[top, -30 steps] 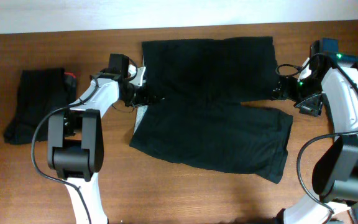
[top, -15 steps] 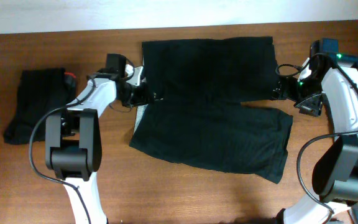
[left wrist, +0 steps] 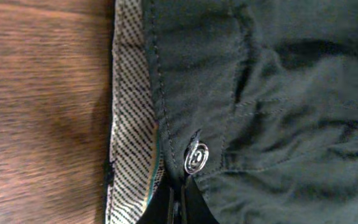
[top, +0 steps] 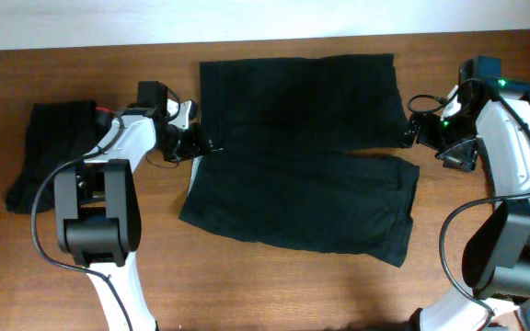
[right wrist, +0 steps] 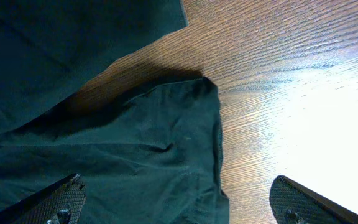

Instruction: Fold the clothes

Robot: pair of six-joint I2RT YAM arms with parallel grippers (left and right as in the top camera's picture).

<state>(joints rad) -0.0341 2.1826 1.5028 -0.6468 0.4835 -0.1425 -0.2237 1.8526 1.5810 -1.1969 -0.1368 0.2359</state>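
1. Black shorts (top: 311, 156) lie spread flat on the wood table (top: 274, 285). The left claw (left wrist: 179, 199) is pressed together, pinching their waistband edge.
2. Just ahead of its tips sits a metal snap (left wrist: 196, 157). To the left of the snap runs the pale checked lining (left wrist: 129, 124).
3. The right claw (right wrist: 176, 190) is spread wide and holds nothing. A leg corner of the shorts lies between and ahead of its fingers.
4. Behind the left claw, well apart from the shorts, a second dark garment (top: 53, 156) lies bunched, with a red tag (top: 106, 115) at its edge.
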